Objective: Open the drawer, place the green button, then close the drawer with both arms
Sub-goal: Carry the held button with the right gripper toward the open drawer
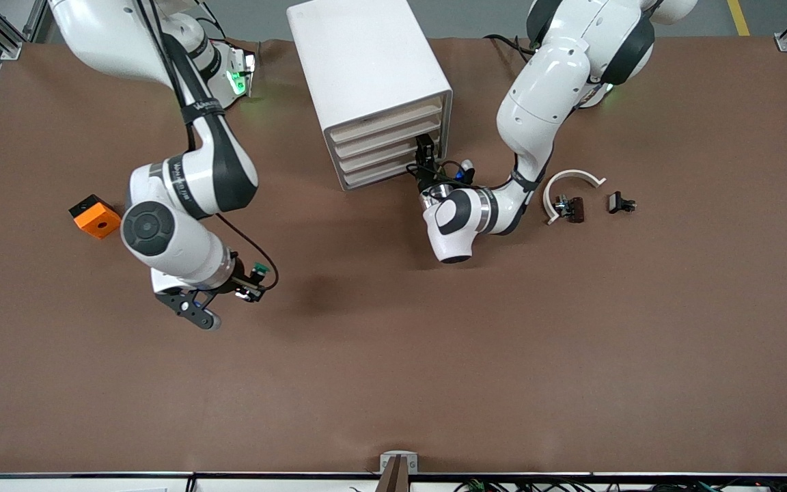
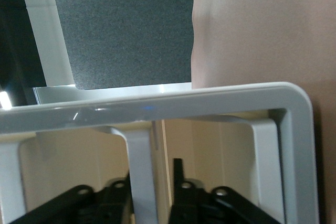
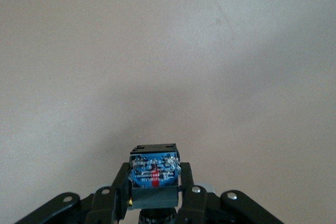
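Holding: the tiny push-button switch (image 3: 153, 174), green-capped with a black body and a blue-grey base, sits clamped in the right pincer (image 1: 251, 281), up in the air over bare brown worktop (image 1: 434, 383).
Right pincer: jaws narrow, pressed on either side of the button; in the right wrist view only plain worktop shows past it, so it is well apart from the cabinet.
Drawer unit: white boxy cabinet (image 1: 366, 61) with four cream drawer fronts, standing toward the robots' bases; all the drawers look shut or barely moved.
Left pincer (image 1: 425, 156): at the cabinet's front, against a lower drawer; the left wrist view shows its black fingers (image 2: 178, 182) set on either side of a pale grey handle bar (image 2: 139, 171), narrowed about it, though whether they already pinch it I cannot tell.
Step in hand: opening the drawer, as I judge it, with the right arm moving the button.
Next move: a firm grip on the handle and a straight pull out from the cabinet; then the button must be carried over the open drawer.
Other things: an orange cube with a hole (image 1: 95, 216) lies beside the right arm; a white curved part (image 1: 571, 179) and small dark clips (image 1: 620, 202) lie toward the left arm's end.
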`<state>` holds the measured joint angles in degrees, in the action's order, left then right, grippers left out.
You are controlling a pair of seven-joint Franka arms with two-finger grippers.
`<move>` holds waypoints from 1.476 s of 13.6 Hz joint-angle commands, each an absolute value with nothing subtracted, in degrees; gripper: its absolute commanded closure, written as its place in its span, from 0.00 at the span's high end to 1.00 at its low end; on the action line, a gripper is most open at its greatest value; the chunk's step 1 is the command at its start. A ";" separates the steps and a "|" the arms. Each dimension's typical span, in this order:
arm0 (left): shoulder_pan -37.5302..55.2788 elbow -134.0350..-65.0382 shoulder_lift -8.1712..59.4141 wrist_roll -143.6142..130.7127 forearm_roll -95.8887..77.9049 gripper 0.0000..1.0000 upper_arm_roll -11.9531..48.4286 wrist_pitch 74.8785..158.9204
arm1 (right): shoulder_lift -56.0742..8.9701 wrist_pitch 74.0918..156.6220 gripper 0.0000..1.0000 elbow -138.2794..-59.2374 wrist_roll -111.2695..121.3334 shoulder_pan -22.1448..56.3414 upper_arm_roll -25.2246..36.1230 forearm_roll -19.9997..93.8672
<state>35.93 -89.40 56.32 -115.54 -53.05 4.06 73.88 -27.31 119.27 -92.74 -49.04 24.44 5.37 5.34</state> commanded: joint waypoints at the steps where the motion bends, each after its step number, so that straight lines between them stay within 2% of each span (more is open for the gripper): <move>1: 36.30 -90.00 55.81 -116.54 -52.82 0.09 3.78 73.65 | -26.02 119.00 0.00 -93.87 -54.65 26.97 5.62 4.13; 3: 36.30 -90.09 55.72 -116.54 -52.82 0.02 3.78 73.65 | -26.02 119.00 0.00 -93.95 -58.52 29.34 5.71 4.04; 5: 36.21 -90.17 55.64 -116.46 -52.82 0.02 3.78 73.57 | -26.02 118.92 0.00 -93.87 -61.95 31.19 5.63 4.04; 11: 35.34 -90.09 55.81 -116.28 -52.73 0.02 3.52 73.65 | -25.32 119.09 0.00 -93.95 -69.60 36.47 5.62 4.04; 17: 28.66 -88.07 55.46 -116.37 -53.44 0.05 3.43 74.00 | -20.93 119.88 0.00 -100.45 -71.28 39.54 5.71 3.96; 20: 25.15 -86.13 55.46 -116.37 -53.70 0.07 3.43 75.67 | -20.30 120.15 0.00 -101.95 -78.81 42.96 5.63 0.36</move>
